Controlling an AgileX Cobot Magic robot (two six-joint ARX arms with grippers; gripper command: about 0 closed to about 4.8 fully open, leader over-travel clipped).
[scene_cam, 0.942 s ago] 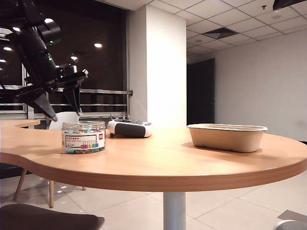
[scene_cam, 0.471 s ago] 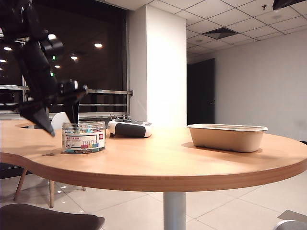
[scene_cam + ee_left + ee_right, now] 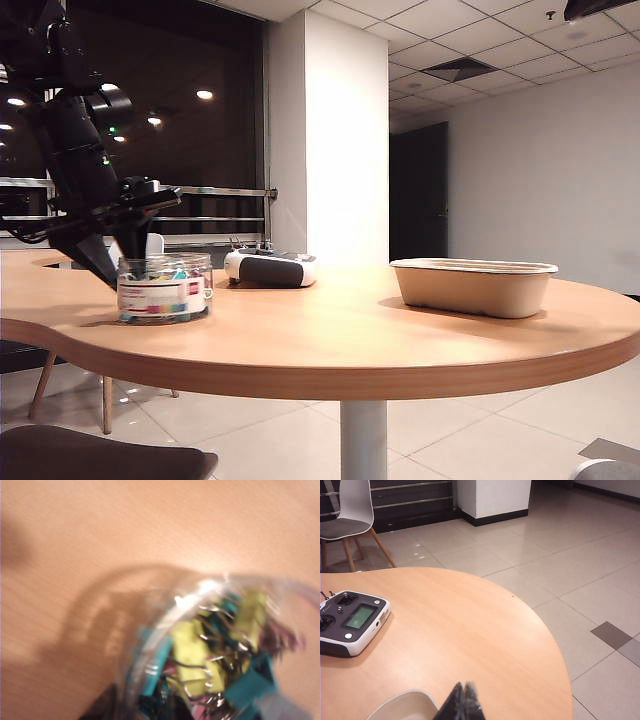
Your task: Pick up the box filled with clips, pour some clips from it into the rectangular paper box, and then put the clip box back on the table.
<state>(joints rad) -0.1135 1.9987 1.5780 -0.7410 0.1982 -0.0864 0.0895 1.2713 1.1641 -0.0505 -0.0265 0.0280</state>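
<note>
On the near left of the table (image 3: 380,340): the tub (image 3: 163,288) stands upright, well apart from the paper box (image 3: 473,286) at the far right.
Left gripper (image 3: 125,262): down at the tub, one finger on either side of its wall in the exterior view; jaws part open, and whether they press the wall yet cannot be told.
Clips (image 3: 210,665): yellow, teal and pink, piled to the open top in the blurred left wrist view; no lid shows.
Risk, grip: if the fingers catch only the rim or sit off-centre, the smooth round wall may slip or the tub may tip as it rises.
Risk, spill: with the top open, a jerk or early tilt on the way across would scatter clips short of the paper box.
Risk, path: the remote (image 3: 270,268) lies between tub and paper box; a low carry could clip it.
Right gripper (image 3: 461,706): closed on nothing, held high above the table.
Writing: the tub's white-and-red label carries print too small to read; nothing legible on the remote.
</note>
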